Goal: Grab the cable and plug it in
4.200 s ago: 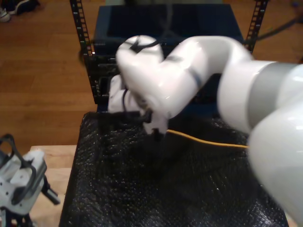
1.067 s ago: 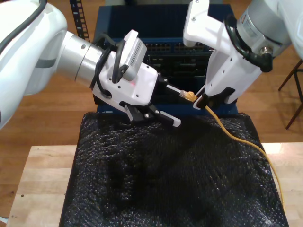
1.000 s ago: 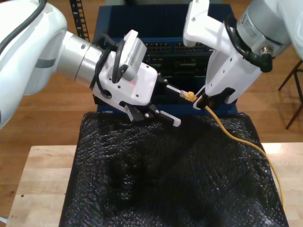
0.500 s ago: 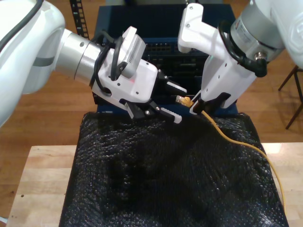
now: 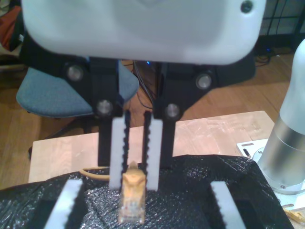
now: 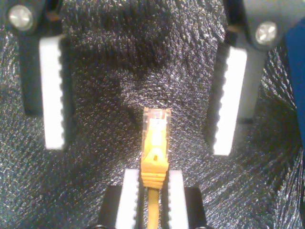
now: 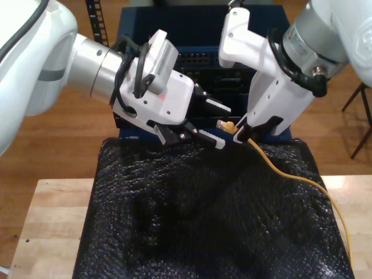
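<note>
The yellow cable [image 7: 290,174] runs across the black mat up to my second gripper [image 7: 238,134], on the arm at the exterior view's right. That gripper [image 6: 152,174] is shut on the cable just behind its clear plug [image 6: 156,121]. The plug [image 5: 132,202] sticks out past the shut fingers [image 5: 116,152]. My first gripper [image 7: 220,124], on the arm at the exterior view's left, is open. Its fingers [image 6: 52,90] stand wide apart on either side of the plug without touching it. The two grippers face each other above the mat's far edge.
A black bubble-wrap mat [image 7: 197,221] covers a light wooden table [image 7: 52,221]. Behind the grippers stands a dark blue rack with rows of ports [image 7: 203,58]. An arm's metal base [image 5: 286,152] stands on the table. A blue chair [image 5: 52,95] sits beyond the table.
The second gripper has carried the plug toward the exterior view's left and lower, into the gap between the first gripper's open fingers. The first gripper has moved a long way toward it.
</note>
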Tool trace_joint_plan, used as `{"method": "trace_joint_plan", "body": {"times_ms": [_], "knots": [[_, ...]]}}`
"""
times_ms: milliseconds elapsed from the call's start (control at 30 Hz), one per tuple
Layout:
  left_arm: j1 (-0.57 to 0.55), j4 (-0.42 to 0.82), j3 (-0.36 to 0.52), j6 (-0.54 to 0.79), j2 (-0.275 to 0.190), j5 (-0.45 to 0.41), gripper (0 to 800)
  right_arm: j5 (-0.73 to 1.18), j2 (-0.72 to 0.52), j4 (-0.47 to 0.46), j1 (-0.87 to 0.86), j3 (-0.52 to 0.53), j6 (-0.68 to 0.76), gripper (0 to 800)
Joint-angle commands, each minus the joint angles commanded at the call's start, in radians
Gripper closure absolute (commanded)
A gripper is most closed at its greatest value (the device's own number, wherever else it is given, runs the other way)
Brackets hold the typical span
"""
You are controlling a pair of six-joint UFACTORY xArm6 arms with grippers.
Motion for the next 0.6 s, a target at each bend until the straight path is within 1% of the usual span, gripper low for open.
{"method": "trace_joint_plan", "body": {"times_ms": [67,133,367,600], "knots": [[0.000,0.000,0.000,0.000,0.000,0.000,251,0.000,0.000,0.000,0.000,0.000,0.002,792],[0.002,0.000,0.000,0.000,-0.002,-0.002,298,0.000,0.000,0.000,0.000,0.000,0.002,792],[0.002,0.000,0.000,0.000,-0.003,-0.003,302,0.000,0.000,0.000,0.000,0.000,0.002,792],[0.002,0.000,0.002,0.000,-0.005,-0.006,353,0.000,0.000,0.000,-0.002,0.000,0.002,792]]}}
